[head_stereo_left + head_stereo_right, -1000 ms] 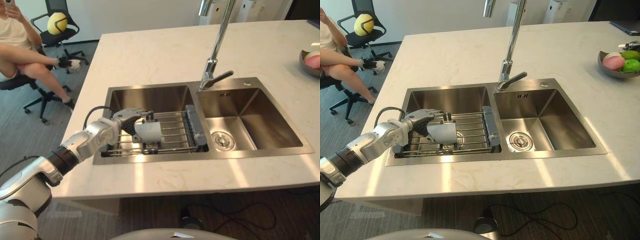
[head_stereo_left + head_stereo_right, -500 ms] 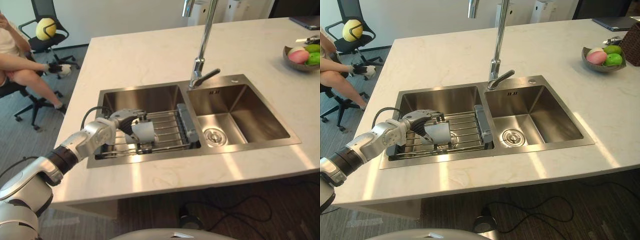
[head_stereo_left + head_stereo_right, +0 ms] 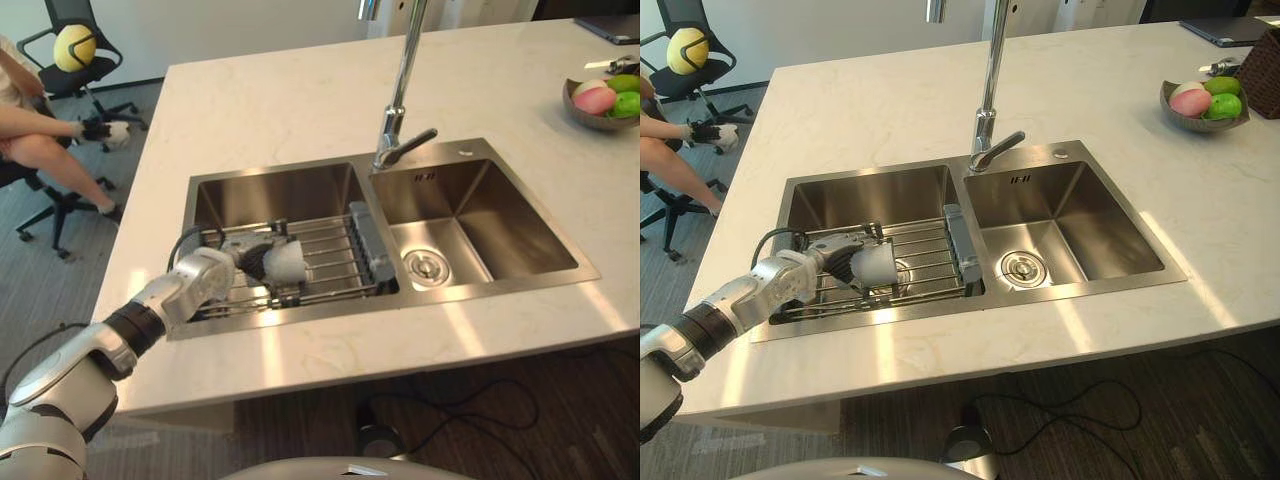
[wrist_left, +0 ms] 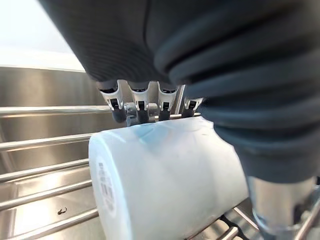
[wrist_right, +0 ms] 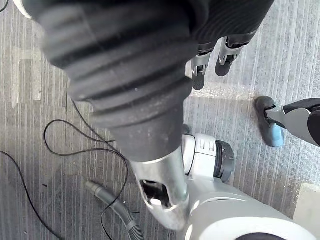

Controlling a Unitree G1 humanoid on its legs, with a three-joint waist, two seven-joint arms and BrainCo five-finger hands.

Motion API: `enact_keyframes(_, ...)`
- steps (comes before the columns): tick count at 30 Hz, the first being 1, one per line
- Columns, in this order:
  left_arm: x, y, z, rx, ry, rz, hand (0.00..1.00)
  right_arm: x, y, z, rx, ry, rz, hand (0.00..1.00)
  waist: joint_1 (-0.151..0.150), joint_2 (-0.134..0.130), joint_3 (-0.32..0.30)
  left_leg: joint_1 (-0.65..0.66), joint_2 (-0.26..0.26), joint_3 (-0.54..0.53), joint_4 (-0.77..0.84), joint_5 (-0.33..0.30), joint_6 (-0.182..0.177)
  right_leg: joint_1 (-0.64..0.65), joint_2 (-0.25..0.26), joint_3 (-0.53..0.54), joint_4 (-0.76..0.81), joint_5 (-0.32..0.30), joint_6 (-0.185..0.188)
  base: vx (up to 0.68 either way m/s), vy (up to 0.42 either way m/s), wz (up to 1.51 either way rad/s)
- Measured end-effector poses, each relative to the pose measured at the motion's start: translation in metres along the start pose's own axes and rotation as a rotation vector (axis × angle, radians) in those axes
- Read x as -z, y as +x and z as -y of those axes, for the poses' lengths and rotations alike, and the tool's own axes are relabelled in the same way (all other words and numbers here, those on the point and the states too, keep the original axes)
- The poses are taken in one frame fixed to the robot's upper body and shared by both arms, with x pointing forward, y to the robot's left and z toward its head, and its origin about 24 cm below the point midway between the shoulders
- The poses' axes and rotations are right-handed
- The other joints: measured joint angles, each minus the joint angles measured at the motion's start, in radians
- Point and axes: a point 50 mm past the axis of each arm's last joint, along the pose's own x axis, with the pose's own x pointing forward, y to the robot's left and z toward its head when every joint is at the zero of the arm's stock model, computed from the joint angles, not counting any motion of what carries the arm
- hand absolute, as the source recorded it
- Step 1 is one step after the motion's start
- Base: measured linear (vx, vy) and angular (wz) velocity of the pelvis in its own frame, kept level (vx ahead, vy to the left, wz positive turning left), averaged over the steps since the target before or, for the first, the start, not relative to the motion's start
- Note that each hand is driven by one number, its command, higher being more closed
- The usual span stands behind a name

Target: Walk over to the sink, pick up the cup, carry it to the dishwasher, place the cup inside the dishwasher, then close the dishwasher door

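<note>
White cup (image 3: pixel 287 262) lies on its side on the wire rack (image 3: pixel 335 248), near the rack's middle, short of its grey end bar. Long axis runs along the rack, flat end facing that bar. Left hand (image 3: pixel 247 258) sits on the cup's opposite end, arm coming in low across the rack's near rail

Right eye view: same, left hand (image 3: pixel 843 264) & cup (image 3: pixel 878 266) touching, cup down on the rack

Left wrist view: fingers (image 4: pixel 140 102) drape over the cup (image 4: pixel 165 180), thumb (image 4: pixel 277 200) low on the other side, but the hand's still open. Cup axis is crosswise to the fingers, resting on rack bars (image 4: pixel 45 145). Prob needs a straight lift off the rack

Right wrist view: right hand (image 5: pixel 150 75) hangs over the floor (image 5: pixel 30 125), well apart from the rack, fingers relaxed, nothing held. Left is nearer
</note>
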Motion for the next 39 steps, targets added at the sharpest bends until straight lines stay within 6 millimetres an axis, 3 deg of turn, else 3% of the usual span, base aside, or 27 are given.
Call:
enact_keyframes(19,0.014,0.002,0.013,0.009,-0.052,-0.117,0.00,-0.001,0.001,-0.010,-0.023,-0.042,0.004,0.00,-0.010,0.005,0.024,0.004,0.005,0.007,0.000,-0.005,-0.008,-0.003,0.003,0.004,0.011,-0.008,-0.001,0.00,0.000,0.00)
enact_keyframes(20,0.014,0.003,0.014,0.014,-0.065,-0.123,1.00,0.000,0.002,-0.011,-0.026,-0.051,-0.001,0.00,-0.011,0.004,0.024,0.007,0.006,0.008,0.000,-0.006,-0.009,-0.003,0.003,0.004,0.017,-0.011,-0.001,0.00,0.000,0.00)
enact_keyframes(31,0.017,0.007,0.019,0.010,-0.082,-0.150,1.00,-0.001,0.002,-0.010,0.003,-0.097,-0.011,0.00,-0.026,0.012,0.031,0.009,0.007,0.015,0.000,-0.007,-0.010,-0.006,0.003,0.008,0.022,-0.014,0.000,0.00,0.001,0.00)
enact_keyframes(39,0.015,0.007,0.021,-0.154,-0.069,-0.104,1.00,-0.006,0.002,-0.010,-0.005,-0.106,0.023,0.00,-0.032,0.020,0.035,-0.012,0.013,0.012,0.024,-0.014,-0.011,-0.017,0.004,0.005,0.024,-0.014,-0.001,0.00,0.000,0.00)
